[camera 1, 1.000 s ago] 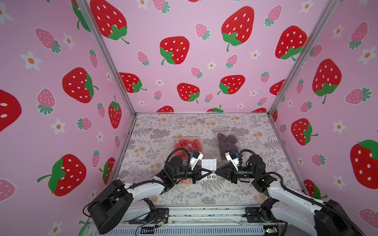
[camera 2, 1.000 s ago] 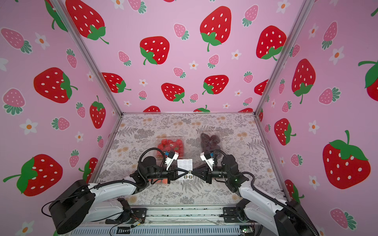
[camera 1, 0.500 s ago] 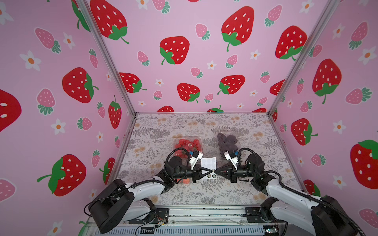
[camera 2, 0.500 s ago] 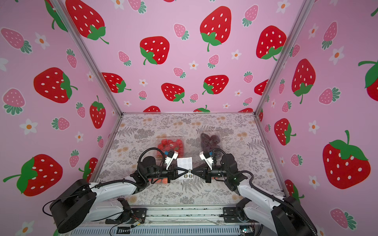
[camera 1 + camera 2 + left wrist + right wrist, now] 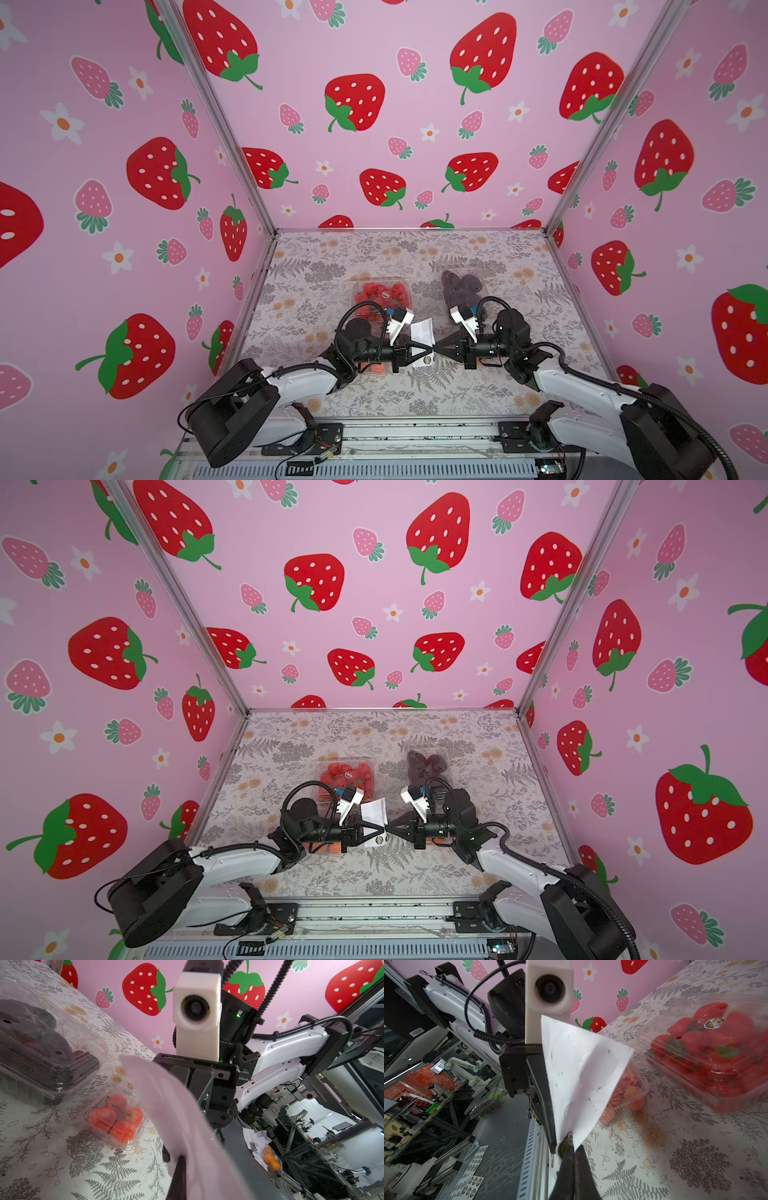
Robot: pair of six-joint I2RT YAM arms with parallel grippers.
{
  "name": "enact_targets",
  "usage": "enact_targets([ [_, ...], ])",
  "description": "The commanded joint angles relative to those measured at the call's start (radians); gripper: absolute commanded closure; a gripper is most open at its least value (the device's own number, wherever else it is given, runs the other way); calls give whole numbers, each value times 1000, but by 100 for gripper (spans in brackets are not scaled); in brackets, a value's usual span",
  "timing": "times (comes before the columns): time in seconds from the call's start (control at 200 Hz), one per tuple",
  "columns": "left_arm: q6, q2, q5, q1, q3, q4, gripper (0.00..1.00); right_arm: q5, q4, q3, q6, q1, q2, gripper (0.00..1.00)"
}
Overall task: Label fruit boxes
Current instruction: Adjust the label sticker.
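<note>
Fern-print tablecloth (image 5: 332,257), pink strawberry walls (image 5: 395,50), four fruit boxes (image 5: 381,293) (image 5: 461,286) (image 5: 116,1120) (image 5: 629,1095); left gripper (image 5: 428,354) and right gripper (image 5: 439,348) both pinch one sticker sheet (image 5: 422,332).

The right fingers (image 5: 566,1169), slightly parted a second ago, are now pressed together on the lower corner of the white sticker sheet (image 5: 581,1068). In both top views the right arm (image 5: 511,332) has shifted slightly toward frame left. This closes the small gap to the left fingers (image 5: 540,1093) at lower centre.

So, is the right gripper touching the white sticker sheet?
Touching. The right wrist view shows the right gripper shut on a corner of the white sticker sheet.
</note>
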Motion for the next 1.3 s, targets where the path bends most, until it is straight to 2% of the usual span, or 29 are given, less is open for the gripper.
enact_targets([
  [0.0,-9,25,7,-2,10,63,100,-60,44,25,-17,31,-11,100],
  [0.275,7,15,-29,18,-11,39,100,-60,9,-5,-30,32,-103,100],
  [0.82,29,-34,-67,19,-15,-52,100,-46,-15,13,-44,30,-84,100],
  [0.925,30,-35,-64,18,-18,-49,96,-40,-21,15,-48,30,-79,100],
  [0.945,28,-36,-65,19,-18,-48,90,-37,-25,16,-51,30,-79,100],
  [1.015,37,-45,-72,19,-21,-60,85,-31,-33,15,-56,30,-83,100],
  [1.296,41,-80,-99,18,-37,-82,75,-14,-48,14,-61,25,-100,100],
])
